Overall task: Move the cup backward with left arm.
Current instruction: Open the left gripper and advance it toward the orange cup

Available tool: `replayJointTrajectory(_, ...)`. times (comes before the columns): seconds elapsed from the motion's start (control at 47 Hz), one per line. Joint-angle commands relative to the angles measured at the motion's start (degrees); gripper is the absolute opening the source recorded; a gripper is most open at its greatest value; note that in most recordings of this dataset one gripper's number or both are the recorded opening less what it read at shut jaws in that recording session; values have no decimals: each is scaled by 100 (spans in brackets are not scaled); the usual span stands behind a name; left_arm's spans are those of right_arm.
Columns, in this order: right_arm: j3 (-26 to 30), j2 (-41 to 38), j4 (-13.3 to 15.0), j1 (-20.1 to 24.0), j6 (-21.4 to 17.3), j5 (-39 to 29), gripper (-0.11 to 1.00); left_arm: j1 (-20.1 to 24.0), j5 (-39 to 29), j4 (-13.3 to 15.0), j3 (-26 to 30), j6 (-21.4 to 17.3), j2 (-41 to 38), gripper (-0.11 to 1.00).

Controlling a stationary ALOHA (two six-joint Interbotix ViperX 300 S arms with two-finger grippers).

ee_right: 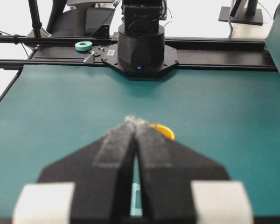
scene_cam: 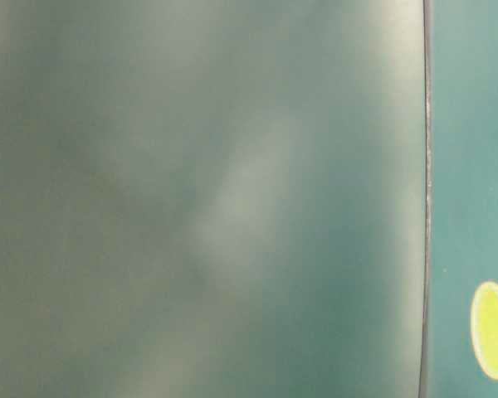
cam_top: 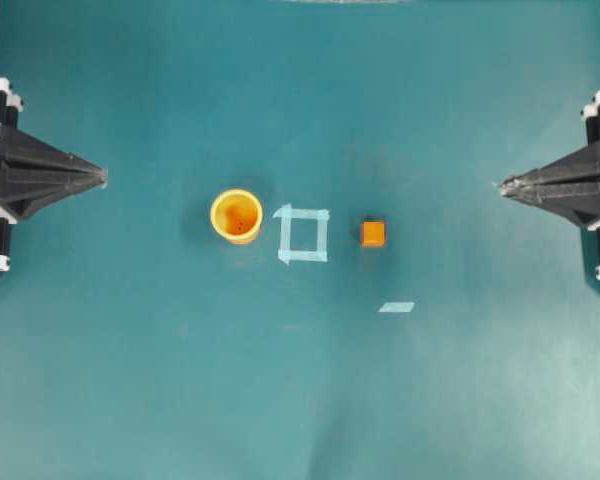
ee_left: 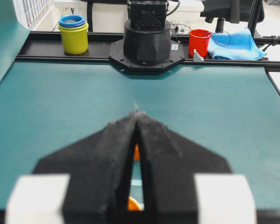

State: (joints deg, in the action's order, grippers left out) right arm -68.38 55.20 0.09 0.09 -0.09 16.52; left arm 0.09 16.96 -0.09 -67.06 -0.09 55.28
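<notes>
You are looking at the small round yellow-orange plastic cup [cam_top: 237, 215] standing untouched on the teal worktop [cam_top: 130, 380], because your left arm's black pointed end effector [cam_top: 102, 177] is waiting well apart, pinched closed and holding nothing.

The left gripper [cam_top: 102, 177] is far out to the left of the tape square [cam_top: 303, 233]. Its two black fingers are pressed together into a point, holding nothing. The right gripper [cam_top: 504, 187] is far out to the right of that square. It is closed to a point too, and empty.
</notes>
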Motion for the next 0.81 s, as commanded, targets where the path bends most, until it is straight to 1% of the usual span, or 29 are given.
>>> replayJointTrajectory(0.0, 246, -70, -18, -9, -9, 26, -1, -88, -185, 0, 35, 105, -88, -1)
replayJointTrajectory(0.085, 299, -158, -18, -9, 0, -79, 0, -132, -369, 0, 35, 132, -88, 0)
replayJointTrajectory(0.277, 343, -281, -18, -9, 0, -105, 0, -158, -483, 0, 35, 132, -114, 0)
replayJointTrajectory(0.745, 352, -264, -18, -9, 0, -97, 0, -158, -483, -9, 26, 132, -299, 1)
replayJointTrajectory(0.787, 360, -264, -18, -9, 0, -97, 0, -158, -483, 0, 26, 132, -308, 4)
